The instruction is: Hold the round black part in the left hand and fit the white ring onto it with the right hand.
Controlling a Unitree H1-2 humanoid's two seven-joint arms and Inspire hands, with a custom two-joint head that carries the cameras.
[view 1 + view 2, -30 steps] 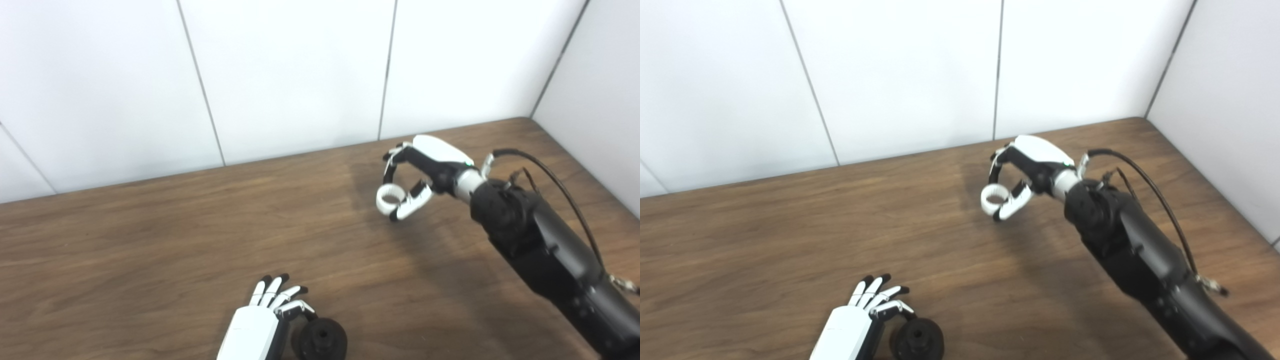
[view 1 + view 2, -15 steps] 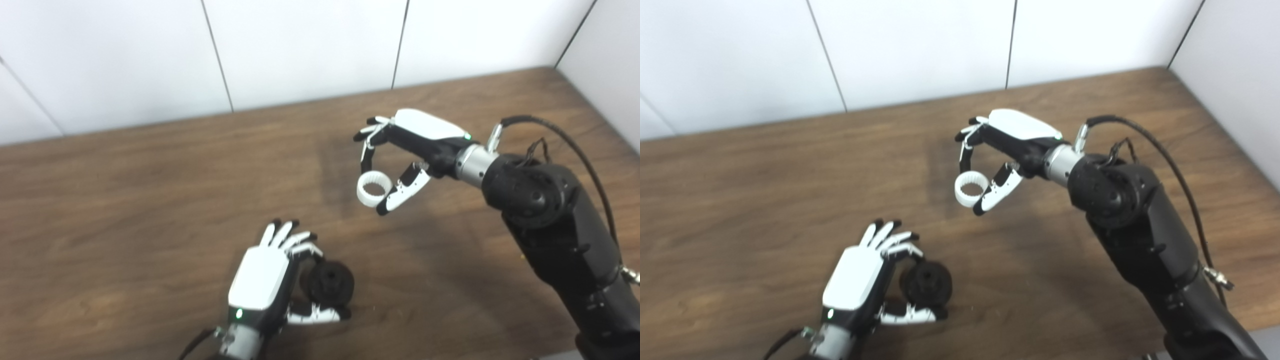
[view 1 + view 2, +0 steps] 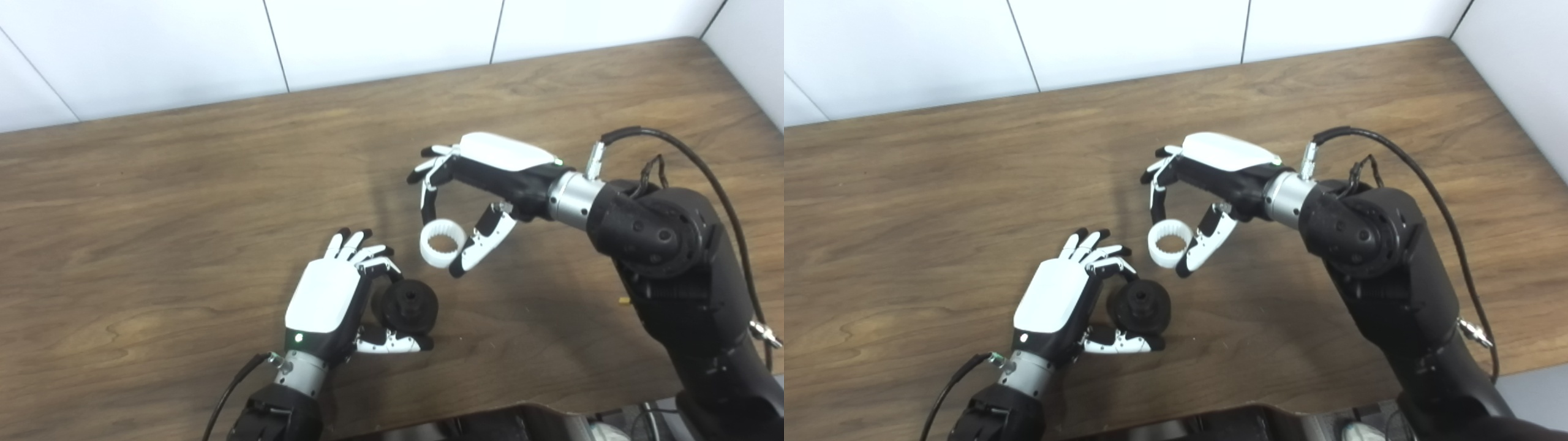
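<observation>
From my seat, the palm of my left hand is turned away, so I see only its glossy white back shell; where its fingers meet the round black part on the far side is hidden. What I can see is the part pinched between those curled fingers above and the thumb below, held at the front of the wooden table. The part is a matte black disc with a raised hub and a small bore in the middle, facing up and toward the right. Whether its lower edge rests on the table I cannot tell.

My right hand has the white ring clamped between a downward-pointing finger at its far rim and the thumb at its near-right rim, the remaining fingers fanned out loosely above. The ring is a short, thick-walled plastic band with fine teeth around its inner face. It hangs just above and to the right of the black part, close but not touching.

The right forearm is bulky black casing with a cable looping over it; both arms run out of the bottom edge. The table's grain is dark brown, under plain white wall panels.
</observation>
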